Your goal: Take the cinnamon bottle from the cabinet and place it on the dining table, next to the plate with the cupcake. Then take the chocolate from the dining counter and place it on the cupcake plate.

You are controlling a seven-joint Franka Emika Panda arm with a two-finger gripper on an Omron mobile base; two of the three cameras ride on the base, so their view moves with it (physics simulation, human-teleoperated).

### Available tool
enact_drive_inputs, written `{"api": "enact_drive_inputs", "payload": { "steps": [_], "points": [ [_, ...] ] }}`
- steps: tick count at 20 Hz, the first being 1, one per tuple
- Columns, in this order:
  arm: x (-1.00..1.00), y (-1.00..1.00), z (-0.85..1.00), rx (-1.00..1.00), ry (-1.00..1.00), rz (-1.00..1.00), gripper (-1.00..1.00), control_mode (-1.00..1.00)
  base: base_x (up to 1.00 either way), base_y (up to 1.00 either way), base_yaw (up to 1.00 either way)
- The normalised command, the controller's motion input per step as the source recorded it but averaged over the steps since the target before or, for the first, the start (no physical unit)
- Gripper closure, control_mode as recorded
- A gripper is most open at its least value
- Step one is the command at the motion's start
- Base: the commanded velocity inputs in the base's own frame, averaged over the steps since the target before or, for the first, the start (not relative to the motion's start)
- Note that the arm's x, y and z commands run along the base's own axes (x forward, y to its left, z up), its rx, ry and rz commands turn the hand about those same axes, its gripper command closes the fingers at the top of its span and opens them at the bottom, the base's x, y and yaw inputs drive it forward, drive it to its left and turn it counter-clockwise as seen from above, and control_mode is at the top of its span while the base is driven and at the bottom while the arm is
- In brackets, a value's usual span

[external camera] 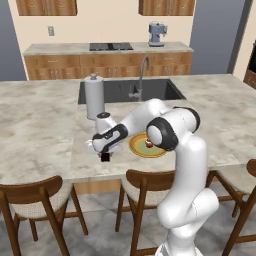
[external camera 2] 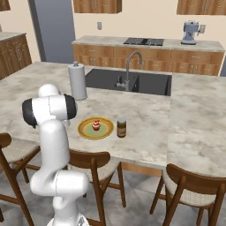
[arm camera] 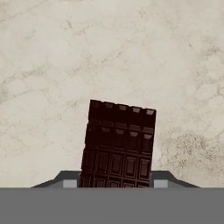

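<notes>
The gripper (external camera: 105,156) hangs low over the marble table (external camera 2: 145,119) near its front edge, jaws clamped on one dark chocolate bar (arm camera: 118,142), with the stone surface beneath it. Just beside it toward the middle sits one yellow plate (external camera 2: 86,130) carrying one cupcake (external camera 2: 96,125), with one cinnamon bottle (external camera 2: 121,127) next to the plate. One paper towel roll (external camera 2: 77,81) stands by the sink's (external camera 2: 145,84) corner.

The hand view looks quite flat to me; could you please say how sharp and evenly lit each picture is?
Hand view: dark brown segmented chocolate bar sharp, marble counter evenly lit, no glare. Left base view: soft shadow under the gripper. Right base view: round yellow cupcake plate and small brown cinnamon bottle crisp.
</notes>
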Motion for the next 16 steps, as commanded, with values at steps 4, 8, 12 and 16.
{"api": "enact_drive_inputs", "payload": {
  "steps": [4,8,12,16],
  "points": [
    [-0.26,-0.27,-0.11,0.02,0.01,-0.12,1.00,-1.00,0.00,0.00,0.00],
    [-0.10,-0.21,0.27,0.00,0.00,-0.13,1.00,-1.00,0.00,0.00,0.00],
    [-0.04,-0.24,0.49,0.00,0.00,-0.10,1.00,-1.00,0.00,0.00,0.00],
    [0.00,-0.38,0.38,0.00,0.01,-0.03,1.00,-1.00,0.00,0.00,0.00]
  ]
}}
